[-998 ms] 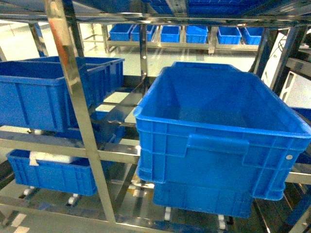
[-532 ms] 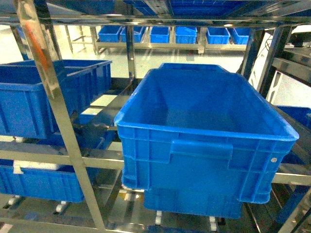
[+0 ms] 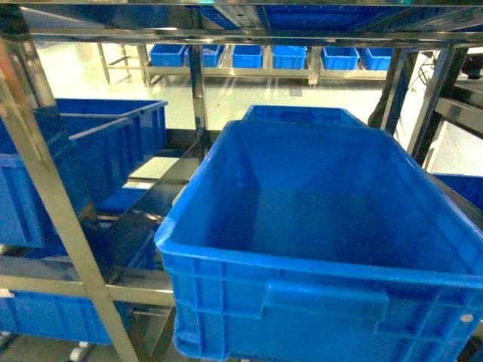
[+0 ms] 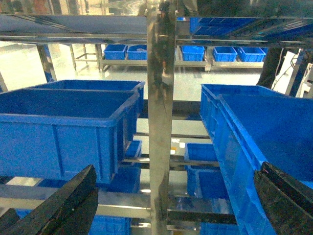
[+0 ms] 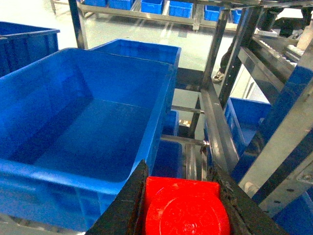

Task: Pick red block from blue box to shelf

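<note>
The red block [image 5: 183,205] fills the bottom of the right wrist view, and my right gripper [image 5: 179,171] is shut on it, a dark finger pressed to each side. It hangs just in front of the shelf [image 5: 215,127], to the right of a large crate's near corner. My left gripper [image 4: 177,169] is open and holds nothing, its fingers wide apart on either side of a steel shelf post [image 4: 161,122]. The shelf [image 3: 198,83] crosses the head view, where neither gripper shows. Blue boxes are in view.
A large royal-blue ribbed crate [image 3: 324,226] sits on the middle tier, seen too from the right wrist [image 5: 83,122]. More royal-blue crates [image 3: 90,143] stand at the left [image 4: 63,127], on lower tiers and on a far rack [image 3: 249,54].
The head view has closed in on the large crate, which now looms bigger and lower in frame. The left shelf post has slid toward the left edge.
</note>
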Motion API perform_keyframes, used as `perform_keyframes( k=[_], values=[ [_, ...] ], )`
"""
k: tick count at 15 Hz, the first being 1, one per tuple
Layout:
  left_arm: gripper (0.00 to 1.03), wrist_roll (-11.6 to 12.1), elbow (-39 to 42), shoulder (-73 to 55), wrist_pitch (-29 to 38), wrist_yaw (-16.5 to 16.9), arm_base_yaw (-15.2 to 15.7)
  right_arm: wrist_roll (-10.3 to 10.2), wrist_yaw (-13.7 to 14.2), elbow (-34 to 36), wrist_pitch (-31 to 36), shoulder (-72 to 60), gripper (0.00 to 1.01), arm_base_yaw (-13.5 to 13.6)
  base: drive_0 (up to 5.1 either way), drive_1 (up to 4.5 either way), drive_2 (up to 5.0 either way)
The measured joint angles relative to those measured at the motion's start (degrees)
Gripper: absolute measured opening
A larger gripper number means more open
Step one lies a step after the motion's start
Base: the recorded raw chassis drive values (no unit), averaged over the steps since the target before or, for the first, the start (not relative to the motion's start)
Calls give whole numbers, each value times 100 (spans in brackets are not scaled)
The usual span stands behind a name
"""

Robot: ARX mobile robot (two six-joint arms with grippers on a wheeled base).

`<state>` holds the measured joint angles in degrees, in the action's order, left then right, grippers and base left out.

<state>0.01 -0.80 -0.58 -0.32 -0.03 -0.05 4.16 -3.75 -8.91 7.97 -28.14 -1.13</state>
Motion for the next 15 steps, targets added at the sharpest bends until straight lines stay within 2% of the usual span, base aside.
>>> perform_keyframes(
  k=[15],
  values=[
    [98, 0, 0, 0, -20, 0, 0, 0, 0, 4, -20, -24, 29, 0, -2, 10, -15]
  ],
)
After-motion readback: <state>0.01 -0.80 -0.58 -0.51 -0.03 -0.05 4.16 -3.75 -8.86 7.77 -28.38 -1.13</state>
